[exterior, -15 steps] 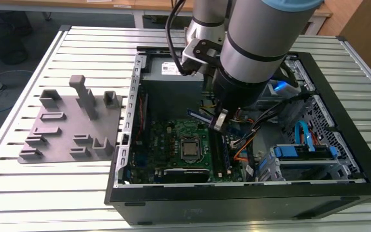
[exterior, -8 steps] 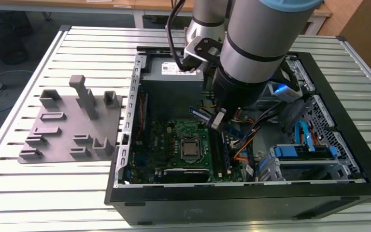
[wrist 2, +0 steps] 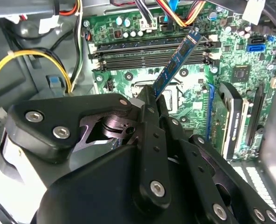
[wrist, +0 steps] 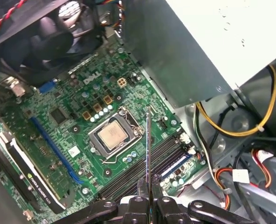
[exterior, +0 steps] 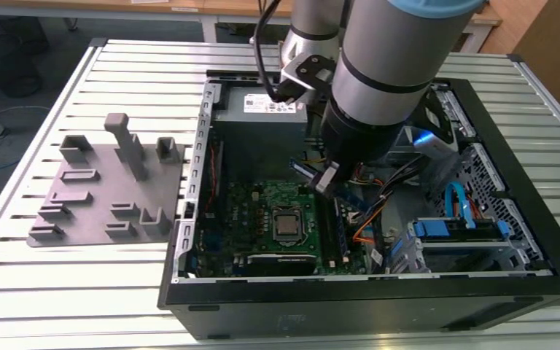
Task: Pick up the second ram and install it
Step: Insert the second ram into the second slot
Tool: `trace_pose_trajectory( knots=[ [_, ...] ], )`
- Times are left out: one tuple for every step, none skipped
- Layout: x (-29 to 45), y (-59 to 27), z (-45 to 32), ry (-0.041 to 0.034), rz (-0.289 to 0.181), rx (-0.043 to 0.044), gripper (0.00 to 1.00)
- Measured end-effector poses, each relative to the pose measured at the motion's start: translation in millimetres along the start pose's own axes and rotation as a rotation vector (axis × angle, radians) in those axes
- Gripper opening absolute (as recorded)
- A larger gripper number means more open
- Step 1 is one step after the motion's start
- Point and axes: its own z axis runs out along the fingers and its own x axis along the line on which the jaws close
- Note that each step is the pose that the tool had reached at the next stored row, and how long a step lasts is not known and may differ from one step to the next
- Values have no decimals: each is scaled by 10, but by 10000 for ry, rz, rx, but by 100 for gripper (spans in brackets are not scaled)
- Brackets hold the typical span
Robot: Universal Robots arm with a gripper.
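The claw was pinched tight on the middle of the ram stick, holding it over the black slots near the edge of the motherboard, I'd guess to line it up.

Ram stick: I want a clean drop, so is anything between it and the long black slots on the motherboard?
Nothing visible. The fingers hold the ram stick in open air over the slots; the cables lie off to the side.

A lab: robot arm over slatted metal bench.
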Motion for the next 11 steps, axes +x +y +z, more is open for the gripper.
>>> trace_pose_trajectory(
  knots=[
    [0, 0, 0, -10, 108, 11, 14],
    [0, 0, 0, -19, 218, 22, 14],
    [0, 0, 0, -27, 327, 32, 14],
    [0, 0, 1, -37, 433, 43, 14],
    [0, 0, 1, -46, 547, 54, 14],
    [0, 0, 1, -56, 656, 65, 14],
    [0, 0, 1, -65, 765, 76, 14],
    [0, 0, 1, -74, 878, 87, 14],
    [0, 0, 1, -83, 989, 98, 14],
    [0, 0, 2, -93, 1101, 109, 14],
    [0, 0, 2, -103, 1220, 120, 14]
  ],
)
